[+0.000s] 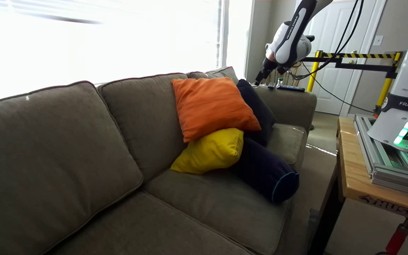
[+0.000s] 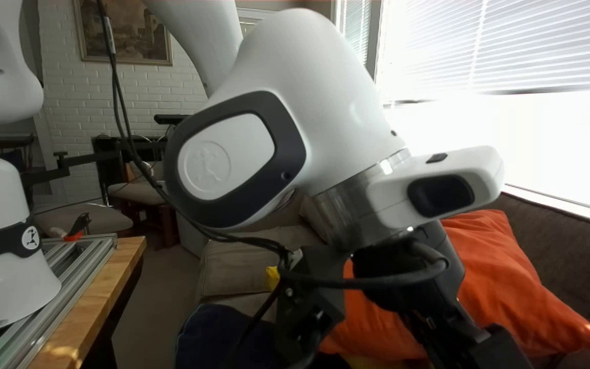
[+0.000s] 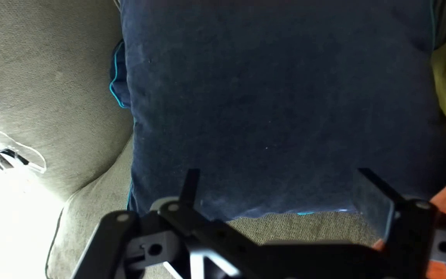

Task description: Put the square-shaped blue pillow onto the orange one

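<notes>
My pincer (image 3: pixel 277 174) stands wide apart and grips nothing, I judge so that a thick fold of cloth can fit between its fingers (image 3: pixel 374 203). The square blue pillow (image 3: pixel 281 104) spreads just beyond them, one edge running across the gap; whether I touch it I can't tell. That edge is likely why I aim here: it should pinch more easily than the flat middle. The pillow sits wedged, it seems, between the sofa arm (image 1: pixel 292 106), near me on one side, and the orange pillow (image 1: pixel 214 108), near on the other. The orange pillow leans on a back cushion (image 1: pixel 143 120), its lower edge apparently propped by the yellow pillow (image 1: pixel 213 150), so its face slopes. I expect to pull the blue one up and clear, then lay it gently against that slope lest it slide off.
</notes>
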Tool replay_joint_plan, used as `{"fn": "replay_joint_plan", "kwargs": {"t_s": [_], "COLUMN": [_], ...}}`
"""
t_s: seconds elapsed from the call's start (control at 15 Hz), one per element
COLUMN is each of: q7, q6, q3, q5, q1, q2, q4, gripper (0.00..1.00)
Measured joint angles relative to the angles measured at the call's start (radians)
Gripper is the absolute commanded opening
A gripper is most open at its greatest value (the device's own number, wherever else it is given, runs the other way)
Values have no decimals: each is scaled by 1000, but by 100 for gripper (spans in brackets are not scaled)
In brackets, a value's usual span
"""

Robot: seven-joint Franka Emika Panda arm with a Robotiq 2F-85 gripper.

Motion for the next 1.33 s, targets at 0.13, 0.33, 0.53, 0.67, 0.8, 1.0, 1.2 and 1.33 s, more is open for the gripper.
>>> {"fn": "replay_joint_plan", "kwargs": {"t_s": [0.13, 0.33, 0.53, 0.67, 0.8, 1.0, 1.2, 1.33], "q7": [0, 0, 0, 0, -4, -7, -5, -4], "q6": [0, 0, 0, 0, 0, 5, 9, 12], "q3": [3, 3, 3, -1, 10, 40, 108, 163], "q5": [0, 0, 0, 1, 1, 1, 1, 1], "q1": [-1, -1, -2, -11, -38, -84, -140, -180], "q2": [7, 6, 7, 17, 37, 76, 116, 145], "q4": [2, 2, 3, 13, 41, 100, 155, 188], "gripper": [100, 100, 100, 100, 100, 100, 100, 100]}}
